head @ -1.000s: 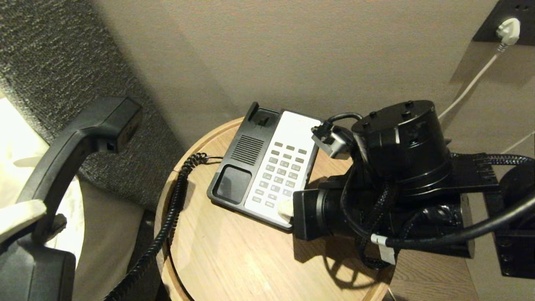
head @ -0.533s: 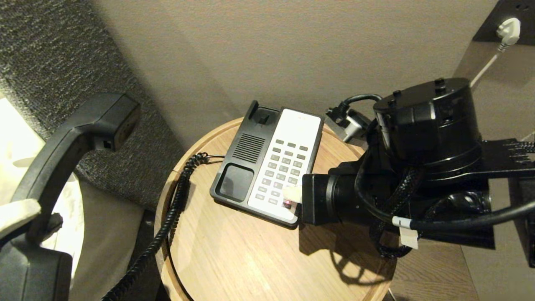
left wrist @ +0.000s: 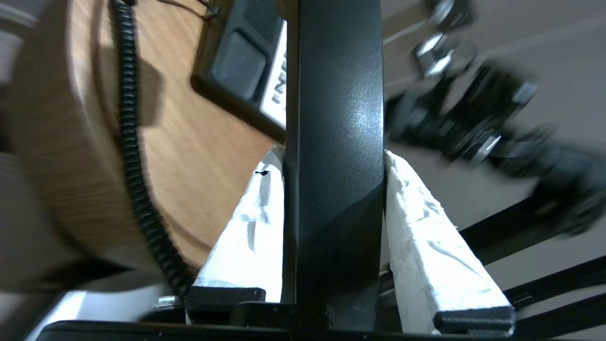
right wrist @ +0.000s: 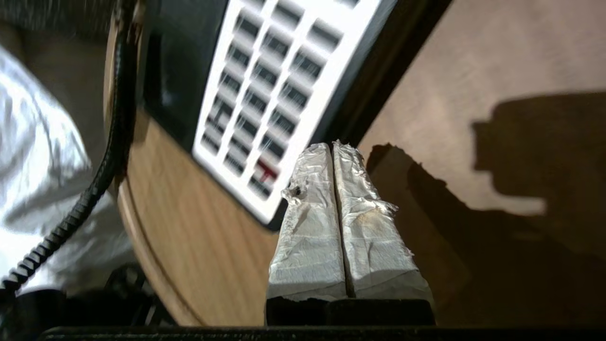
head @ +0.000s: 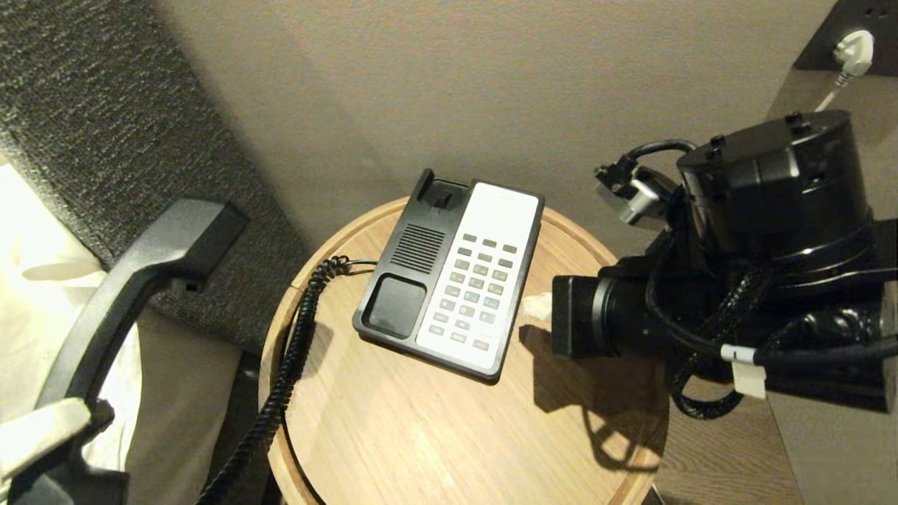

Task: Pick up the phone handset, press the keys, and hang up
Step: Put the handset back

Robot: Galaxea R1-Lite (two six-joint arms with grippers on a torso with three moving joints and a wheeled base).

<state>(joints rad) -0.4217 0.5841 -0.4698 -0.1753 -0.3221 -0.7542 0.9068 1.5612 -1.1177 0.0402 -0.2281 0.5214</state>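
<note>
Round wooden table — white wall plug beyond

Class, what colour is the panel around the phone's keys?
White, set in the black phone base; clearest in the head view.

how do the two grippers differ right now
The left gripper is shut on the phone handset, a finger on each side of its black grip; the right gripper is shut on nothing, its fingers pressed together. The left one holds its load off the round table's left edge; the right one hovers by the phone base's right side, clear of the keys. Both have white-wrapped fingers.
</note>
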